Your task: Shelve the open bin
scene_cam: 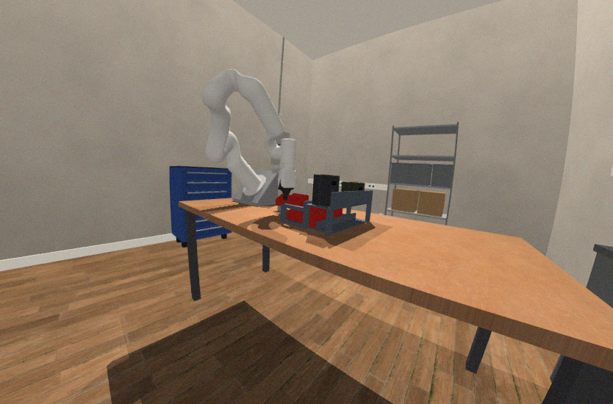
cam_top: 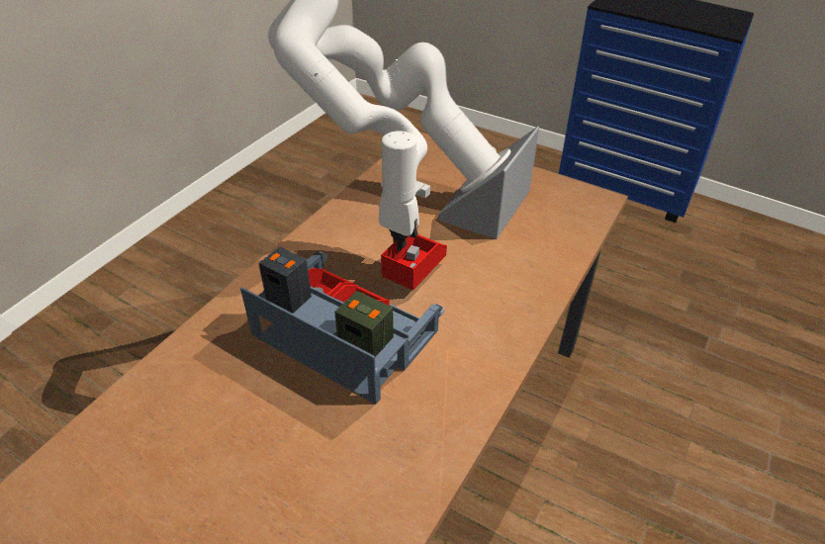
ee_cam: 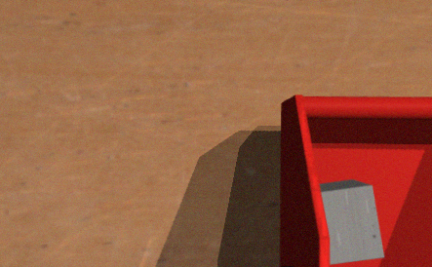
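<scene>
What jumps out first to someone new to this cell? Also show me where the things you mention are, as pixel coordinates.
Probably the white arm (cam_top: 323, 70) (scene_cam: 259, 102), arching over the table with its jaws down at a bright red open bin (cam_top: 413, 274) (scene_cam: 299, 197) (ee_cam: 369, 105) that has a grey block (cam_top: 412, 251) (ee_cam: 353, 224) inside. Next, the blue-grey shelf (cam_top: 311, 346) (scene_cam: 352, 197), with a dark case (cam_top: 284, 282) (scene_cam: 325, 189) and a green case (cam_top: 364, 323) (scene_cam: 352, 186) on top, then the blue drawer cabinet (cam_top: 651, 109) (scene_cam: 200, 202) behind the table.

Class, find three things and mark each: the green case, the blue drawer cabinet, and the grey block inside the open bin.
Green case (cam_top: 366, 322) (scene_cam: 352, 186): top and exterior views, its side.
Blue drawer cabinet (cam_top: 648, 104) (scene_cam: 204, 187): top and exterior views, a drawer front.
Grey block (cam_top: 412, 251) (ee_cam: 353, 224): top and wrist views, its upper face.
</scene>
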Controlling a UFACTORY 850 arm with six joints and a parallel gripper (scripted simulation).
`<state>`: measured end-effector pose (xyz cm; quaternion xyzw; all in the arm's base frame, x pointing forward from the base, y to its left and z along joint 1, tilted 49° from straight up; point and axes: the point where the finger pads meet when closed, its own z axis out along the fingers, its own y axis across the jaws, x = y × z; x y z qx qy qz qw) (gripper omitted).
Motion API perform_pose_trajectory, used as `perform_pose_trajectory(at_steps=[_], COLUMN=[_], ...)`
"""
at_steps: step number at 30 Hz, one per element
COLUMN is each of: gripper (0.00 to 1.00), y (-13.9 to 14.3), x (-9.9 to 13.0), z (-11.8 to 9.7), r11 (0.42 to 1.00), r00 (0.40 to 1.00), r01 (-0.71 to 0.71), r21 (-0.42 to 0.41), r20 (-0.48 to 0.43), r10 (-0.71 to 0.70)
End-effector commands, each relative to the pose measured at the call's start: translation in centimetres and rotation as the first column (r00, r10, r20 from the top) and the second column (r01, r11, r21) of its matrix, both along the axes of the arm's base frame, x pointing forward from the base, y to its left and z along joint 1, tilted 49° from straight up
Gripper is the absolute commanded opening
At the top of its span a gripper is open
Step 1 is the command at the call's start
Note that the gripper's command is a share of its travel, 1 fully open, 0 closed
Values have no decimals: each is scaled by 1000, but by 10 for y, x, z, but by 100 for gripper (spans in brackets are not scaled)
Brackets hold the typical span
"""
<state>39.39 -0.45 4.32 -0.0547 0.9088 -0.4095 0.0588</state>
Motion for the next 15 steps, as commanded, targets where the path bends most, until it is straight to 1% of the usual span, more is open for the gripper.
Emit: perform_pose_trajectory(at_steps=[1,13,15], gripper=[0,0,0], y=[8,8,12], x=[0,0,-1], z=[-9,-9,-13], r11=[1000,1000,1000], r00=[1000,1000,1000], r01=[-1,-1,-1], r21=[1,1,1], r20=[1,1,1], r10=[1,1,1])
